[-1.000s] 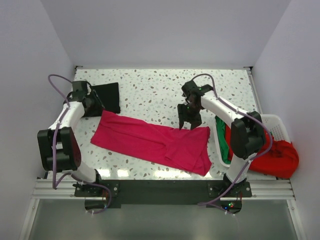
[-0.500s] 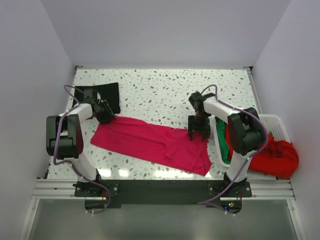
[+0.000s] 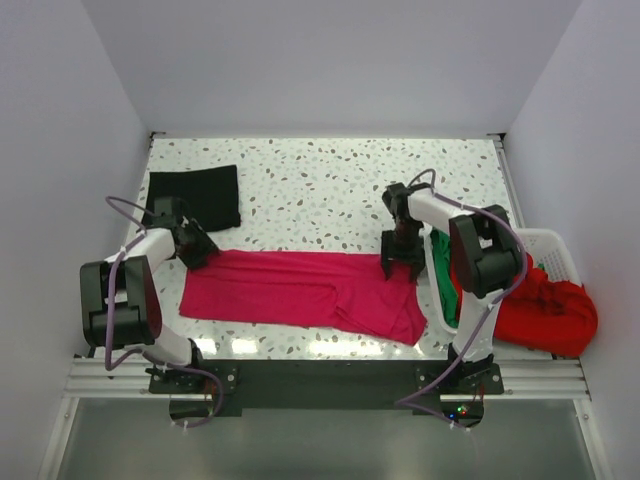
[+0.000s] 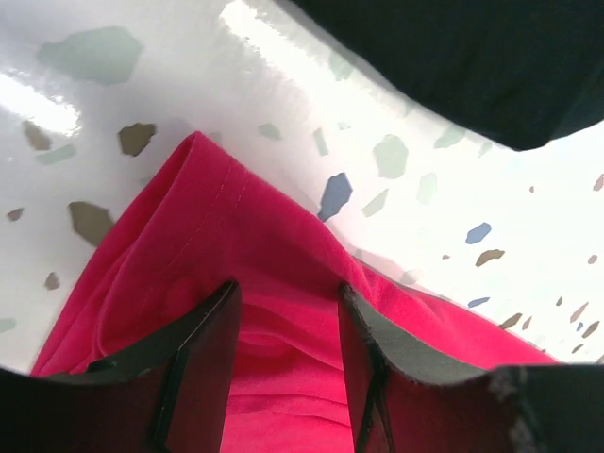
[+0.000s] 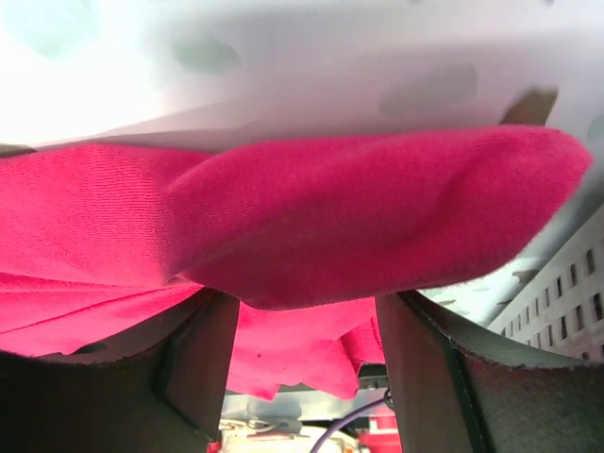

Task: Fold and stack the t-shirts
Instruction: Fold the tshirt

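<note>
The pink shirt (image 3: 300, 290) is spread along the desk's (image 3: 320, 185) near edge; its ends lie under the open left jaws and right jaws; black shirt (image 3: 195, 195) is laid by the left edge.

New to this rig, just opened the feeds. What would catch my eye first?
A magenta shirt stretched across the near half of the table, with the left claw and right claw each open at a far corner. A folded black shirt lies far left; red cloth spills from the white basket at right.
</note>
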Action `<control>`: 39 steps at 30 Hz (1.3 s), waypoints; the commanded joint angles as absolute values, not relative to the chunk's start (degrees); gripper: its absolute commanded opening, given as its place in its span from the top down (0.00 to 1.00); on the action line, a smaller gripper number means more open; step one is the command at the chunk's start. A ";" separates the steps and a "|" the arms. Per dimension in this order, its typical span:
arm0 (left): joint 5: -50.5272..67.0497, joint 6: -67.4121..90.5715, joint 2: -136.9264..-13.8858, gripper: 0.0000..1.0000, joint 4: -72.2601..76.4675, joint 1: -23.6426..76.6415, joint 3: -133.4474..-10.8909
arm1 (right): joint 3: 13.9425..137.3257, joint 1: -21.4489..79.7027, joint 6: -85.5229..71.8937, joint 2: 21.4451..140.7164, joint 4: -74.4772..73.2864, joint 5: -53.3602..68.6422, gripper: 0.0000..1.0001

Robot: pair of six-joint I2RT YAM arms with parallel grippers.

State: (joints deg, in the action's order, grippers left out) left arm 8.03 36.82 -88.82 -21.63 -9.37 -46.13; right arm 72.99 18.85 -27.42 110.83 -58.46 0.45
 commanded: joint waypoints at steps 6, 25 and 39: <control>0.44 36.83 -84.55 0.48 -26.80 -10.02 -45.70 | 88.75 18.19 -26.19 121.54 -57.30 -7.29 0.37; 5.62 25.50 -75.49 0.39 -23.39 -4.77 -50.27 | 127.20 18.19 -27.42 136.95 -48.01 -0.09 0.35; 11.44 20.13 -83.41 0.38 -22.75 -1.14 -49.58 | 114.37 18.28 -27.15 119.72 -44.30 -0.09 0.34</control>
